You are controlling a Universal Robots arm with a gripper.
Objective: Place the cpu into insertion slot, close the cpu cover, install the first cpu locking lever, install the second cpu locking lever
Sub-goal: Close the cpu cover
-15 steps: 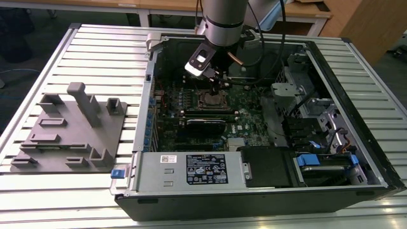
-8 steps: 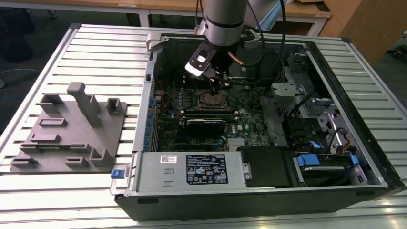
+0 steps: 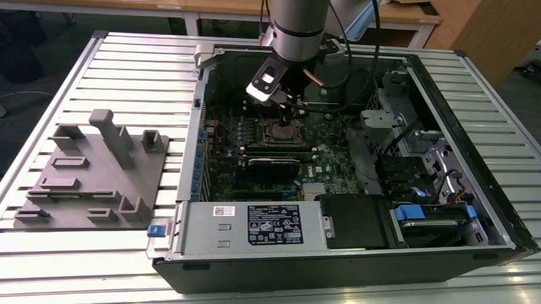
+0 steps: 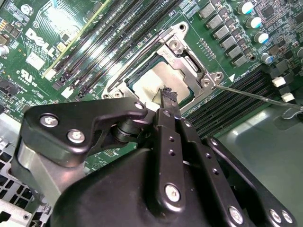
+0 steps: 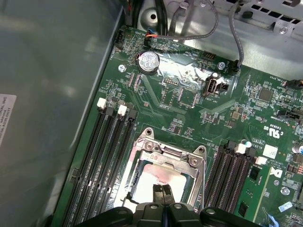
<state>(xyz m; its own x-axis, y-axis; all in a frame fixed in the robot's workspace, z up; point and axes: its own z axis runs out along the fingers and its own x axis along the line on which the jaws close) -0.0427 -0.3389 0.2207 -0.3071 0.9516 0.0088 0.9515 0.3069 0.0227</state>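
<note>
The cpu (image 4: 151, 81) (image 5: 150, 182) lies flat in the insertion slot (image 3: 283, 132) on the green motherboard, its dull silver face up. The cpu cover (image 4: 189, 60) (image 5: 163, 153) lies down around it as a silvery frame, and the chip shows through its window. My gripper (image 3: 287, 109) (image 4: 166, 92) (image 5: 162, 190) hangs just above the chip's edge, shut, with nothing visible between the black fingertips. A thin wire locking lever (image 4: 255, 94) sticks out from one socket corner over the memory slots. Another lever (image 4: 137, 49) runs along the opposite side of the frame.
The open computer case (image 3: 473, 240) lies on a slatted metal table. Memory slots (image 5: 102, 156) flank the socket. A black expansion card (image 3: 272, 166) sits near it, the power supply (image 3: 253, 225) at the front, drive bays (image 3: 422, 164) on the exterior view's right. A grey fixture plate (image 3: 93, 171) lies on the exterior view's left.
</note>
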